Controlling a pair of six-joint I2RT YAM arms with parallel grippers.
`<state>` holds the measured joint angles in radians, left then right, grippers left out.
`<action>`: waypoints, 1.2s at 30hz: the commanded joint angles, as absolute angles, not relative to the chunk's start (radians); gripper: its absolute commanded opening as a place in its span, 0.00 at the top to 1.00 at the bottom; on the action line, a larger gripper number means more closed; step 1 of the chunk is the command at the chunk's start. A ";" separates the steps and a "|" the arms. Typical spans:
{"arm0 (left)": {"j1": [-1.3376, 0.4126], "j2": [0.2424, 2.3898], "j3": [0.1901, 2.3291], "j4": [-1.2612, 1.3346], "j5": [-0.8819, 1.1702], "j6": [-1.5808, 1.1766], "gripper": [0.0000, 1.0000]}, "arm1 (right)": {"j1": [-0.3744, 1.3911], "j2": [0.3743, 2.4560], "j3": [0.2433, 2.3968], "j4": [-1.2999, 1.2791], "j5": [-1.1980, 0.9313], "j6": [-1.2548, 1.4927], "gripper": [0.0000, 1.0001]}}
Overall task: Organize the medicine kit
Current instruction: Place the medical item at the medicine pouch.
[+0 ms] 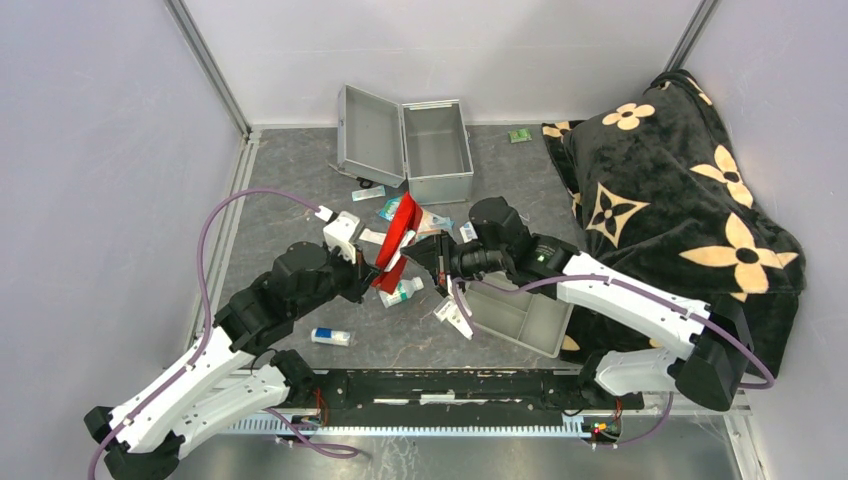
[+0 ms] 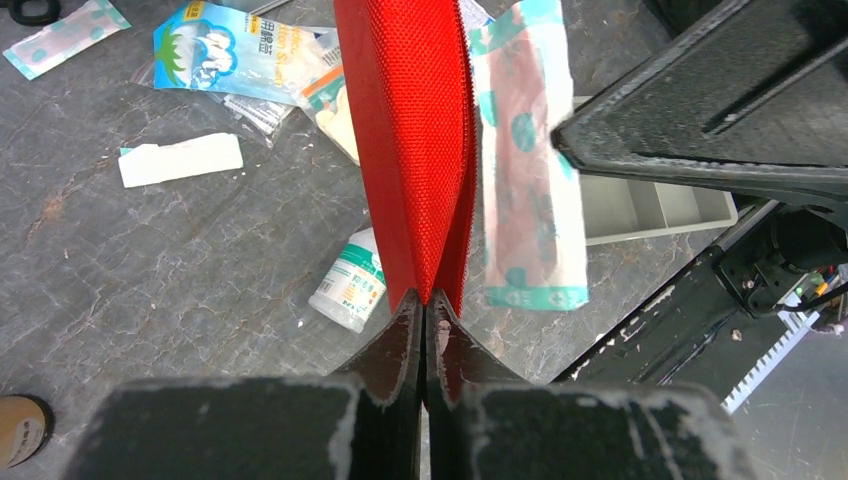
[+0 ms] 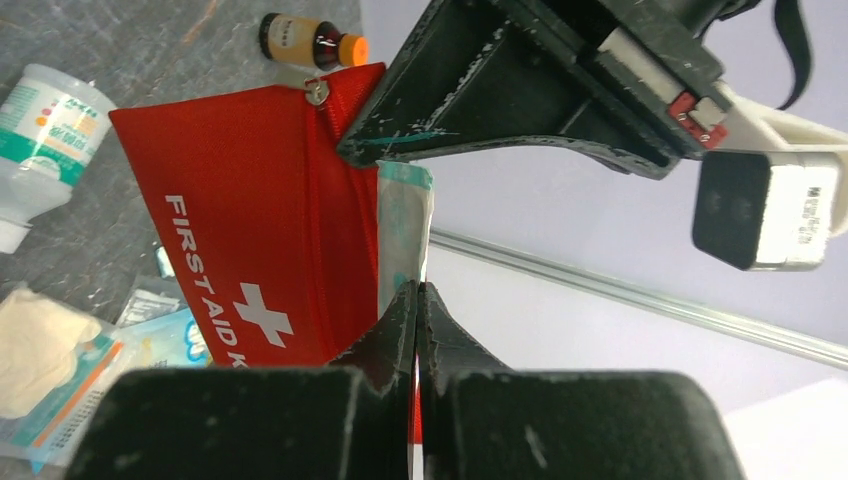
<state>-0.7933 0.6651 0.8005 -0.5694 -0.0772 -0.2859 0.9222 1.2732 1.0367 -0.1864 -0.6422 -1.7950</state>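
Observation:
The medicine kit (image 1: 436,150), a silver-grey metal case, stands open and empty-looking at the back of the table, its lid (image 1: 368,133) folded back to the left. In front of it a red first-aid pouch (image 1: 398,243) hangs in the air. My left gripper (image 2: 425,296) is shut on the pouch's lower edge (image 2: 415,150). My right gripper (image 3: 416,288) is shut on a flat white-and-teal bandage packet (image 3: 404,235), held right beside the pouch (image 3: 250,230). In the left wrist view the packet (image 2: 528,180) lies along the pouch's right side.
A white medicine bottle (image 1: 402,291), a blue-printed sachet (image 2: 225,50), a white strip (image 2: 180,160) and a brown bottle (image 3: 312,42) lie under the pouch. A grey divided tray (image 1: 520,315) sits near right, a small box (image 1: 331,337) near left, a flowered black blanket (image 1: 680,190) far right.

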 commanded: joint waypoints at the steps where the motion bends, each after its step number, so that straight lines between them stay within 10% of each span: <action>1: -0.795 0.665 0.799 -0.516 -0.042 -0.234 0.98 | 0.927 1.299 1.105 -0.297 -0.614 -1.862 1.00; 9: -0.795 0.666 0.798 -0.514 -0.028 -0.230 0.98 | 0.929 1.330 1.126 -0.365 -0.535 -1.892 1.00; 17: -0.795 0.670 0.796 -0.514 -0.029 -0.229 0.98 | 0.928 1.321 1.090 -0.316 -0.557 -1.873 0.69; 23: -0.795 0.666 0.801 -0.521 -0.066 -0.238 0.98 | 0.930 1.243 1.010 -0.144 -0.625 -1.775 0.66; 31: -0.795 0.594 0.811 -0.557 -0.269 -0.289 0.98 | 0.929 1.057 0.661 0.684 -0.389 -0.752 0.61; 36: -0.795 0.529 0.834 -0.616 -0.464 -0.342 0.98 | 0.930 1.063 0.599 0.733 -0.115 -0.327 0.60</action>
<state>-0.7933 0.5751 0.7952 -0.5896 -0.2741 -0.2794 0.9276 1.0519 0.6132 0.5251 -0.3813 -0.8562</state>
